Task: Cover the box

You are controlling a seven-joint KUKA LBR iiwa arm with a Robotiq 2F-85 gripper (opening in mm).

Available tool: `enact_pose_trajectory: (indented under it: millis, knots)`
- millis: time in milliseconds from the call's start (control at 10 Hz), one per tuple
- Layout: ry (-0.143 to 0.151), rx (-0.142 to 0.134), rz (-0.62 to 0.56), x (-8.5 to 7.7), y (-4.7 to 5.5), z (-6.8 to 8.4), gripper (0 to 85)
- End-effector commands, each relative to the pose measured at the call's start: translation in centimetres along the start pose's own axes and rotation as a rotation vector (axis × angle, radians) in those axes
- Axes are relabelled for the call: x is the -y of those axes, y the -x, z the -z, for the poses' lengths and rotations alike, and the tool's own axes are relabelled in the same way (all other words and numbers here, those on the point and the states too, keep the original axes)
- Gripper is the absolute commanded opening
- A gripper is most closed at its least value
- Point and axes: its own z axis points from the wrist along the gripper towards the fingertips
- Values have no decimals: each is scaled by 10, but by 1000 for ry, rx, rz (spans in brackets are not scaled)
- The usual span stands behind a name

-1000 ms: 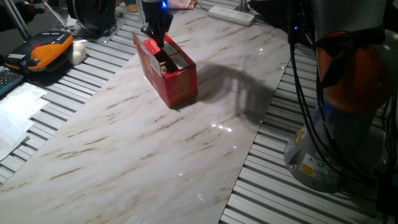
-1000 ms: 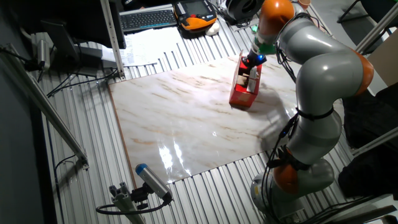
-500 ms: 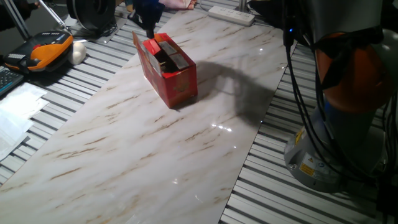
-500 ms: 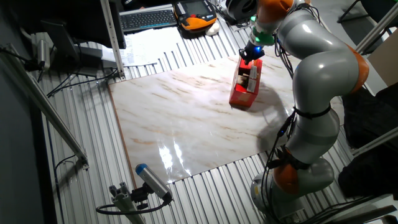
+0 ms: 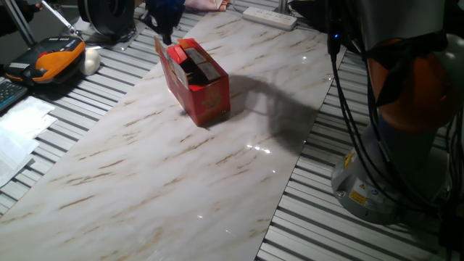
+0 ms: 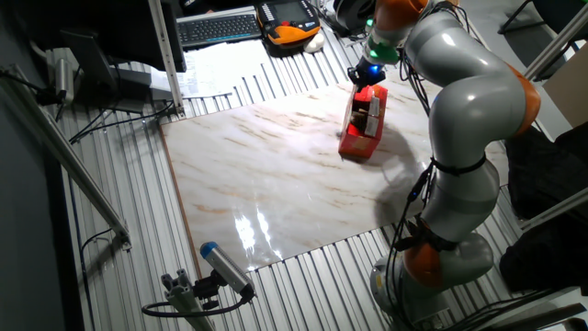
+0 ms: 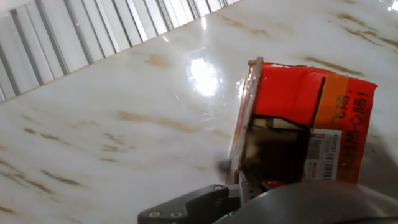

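Closest to the hand camera, the dark body of the gripper (image 7: 205, 205) fills the lower edge of the hand view; its fingertips are not shown, so how far it is spread cannot be told, and nothing is seen to be held in it. Just below and ahead of it stands the box (image 7: 298, 124), a small red carton with a white label (image 7: 320, 155) on a partly folded top flap. A dark opening is seen beside that flap, so the top is judged not yet fully covered. One long side flap (image 7: 242, 118) stands upright along the edge nearest the gripper, probably so that it can be pushed down over the opening.

Farther out, in one fixed view, the gripper (image 5: 163, 14) hangs above the far end of the box (image 5: 199, 83), apart from it. The box rests on a marble-patterned table (image 5: 181, 174), whose far edge lies close behind the gripper. Broad bare surface lies on the near side of the box.
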Motion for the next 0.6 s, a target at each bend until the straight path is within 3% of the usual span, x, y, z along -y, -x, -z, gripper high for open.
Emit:
enact_pose_trajectory:
  millis: [0,300,500]
  knots:
    - [8,0,-15,-3,1,0,0]
    - [-6,12,-68,-19,1,-3,0]
    - [-9,27,-64,-19,5,-11,0]
